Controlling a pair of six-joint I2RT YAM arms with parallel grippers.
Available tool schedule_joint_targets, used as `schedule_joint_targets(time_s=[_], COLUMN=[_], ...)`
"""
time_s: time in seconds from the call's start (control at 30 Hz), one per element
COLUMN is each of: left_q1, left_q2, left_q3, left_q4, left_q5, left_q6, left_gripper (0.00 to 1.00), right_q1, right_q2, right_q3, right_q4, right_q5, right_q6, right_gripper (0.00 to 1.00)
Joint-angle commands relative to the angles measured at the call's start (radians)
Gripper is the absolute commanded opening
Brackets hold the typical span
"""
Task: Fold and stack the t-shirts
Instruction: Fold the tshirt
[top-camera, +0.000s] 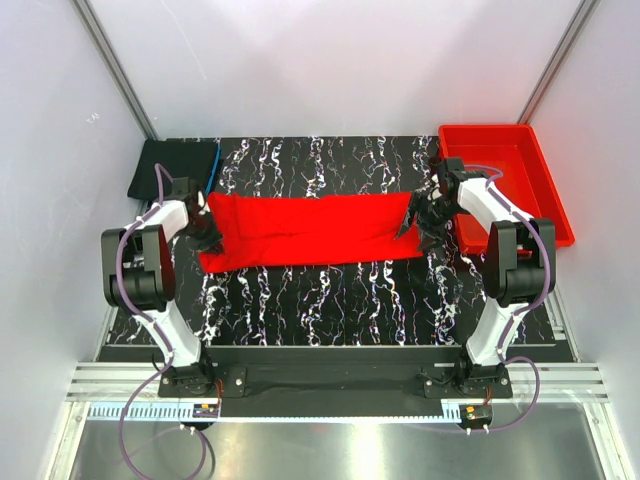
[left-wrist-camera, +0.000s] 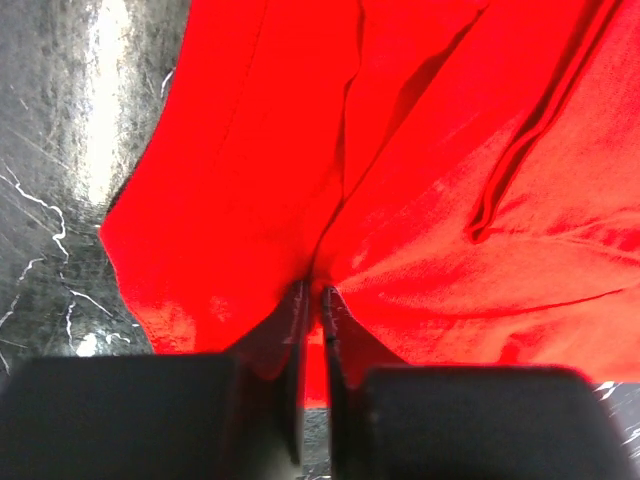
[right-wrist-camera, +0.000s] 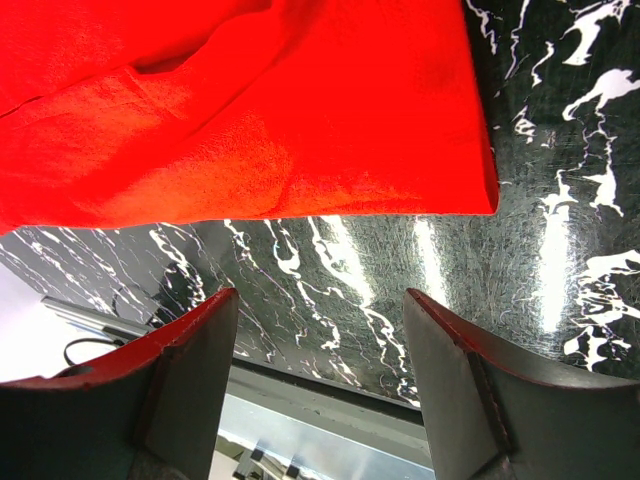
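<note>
Left gripper is pinching the left end of the red t-shirt, which is lying as a long band across the black marbled table, while the right gripper is hovering at its right end. Left wrist: fingers are clamping a red fold. Right wrist: jaws are standing wide, holding nothing.

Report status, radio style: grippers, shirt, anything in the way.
Left gripper shut on red shirt, left end. Right gripper open beside right end. Red bin apart, nothing blocking.
</note>
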Motion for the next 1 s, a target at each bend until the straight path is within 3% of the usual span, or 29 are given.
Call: schedule_joint_targets(time_s=[0.0, 0.2, 0.43, 0.47, 0.5, 0.57, 0.63, 0.73, 0.83, 0.93, 0.97], left_q1=[-0.003, -0.037, -0.061, -0.061, -0.061, -0.063, -0.063, -0.061, -0.061, -0.041, -0.011], left_q2=[-0.005, -0.075, 0.018, 0.032, 0.052, 0.067, 0.054, -0.011, -0.109, -0.196, -0.262], left_q3=[0.054, 0.120, 0.189, 0.196, 0.203, 0.230, 0.245, 0.241, 0.197, 0.085, 0.051], left_q4=[0.009, -0.012, -0.060, -0.063, -0.068, -0.084, -0.118, -0.176, -0.233, -0.262, -0.259], left_q5=[-0.035, -0.177, -0.256, -0.276, -0.286, -0.322, -0.356, -0.402, -0.448, -0.424, -0.389], left_q6=[0.010, 0.020, -0.003, -0.004, -0.006, -0.006, -0.029, -0.061, -0.093, -0.128, -0.139], left_gripper=[0.03, 0.00, 0.03, 0.07, 0.22, 0.38, 0.61, 0.82, 0.88, 0.89, 0.84], right_q1=[0.003, 0.002, 0.003, 0.002, 0.003, 0.003, 0.003, 0.003, 0.003, 0.003, 0.003], right_q2=[-0.008, -0.001, 0.038, 0.046, 0.051, 0.060, 0.064, 0.066, 0.060, 0.049, 0.040], right_q3=[0.031, 0.027, 0.053, 0.063, 0.068, 0.080, 0.083, 0.074, 0.044, 0.007, -0.010], right_q4=[0.000, 0.002, -0.012, -0.015, -0.019, -0.029, -0.042, -0.053, -0.043, -0.018, -0.012], right_q5=[-0.021, 0.002, 0.018, 0.025, 0.038, 0.045, 0.079, 0.131, 0.150, 0.168, 0.176], right_q6=[-0.002, 0.009, 0.012, 0.016, 0.016, 0.023, 0.030, 0.041, 0.049, 0.059, 0.064], right_gripper=[0.73, 0.73, 0.70, 0.70, 0.70, 0.70, 0.69, 0.69, 0.68, 0.68, 0.68])
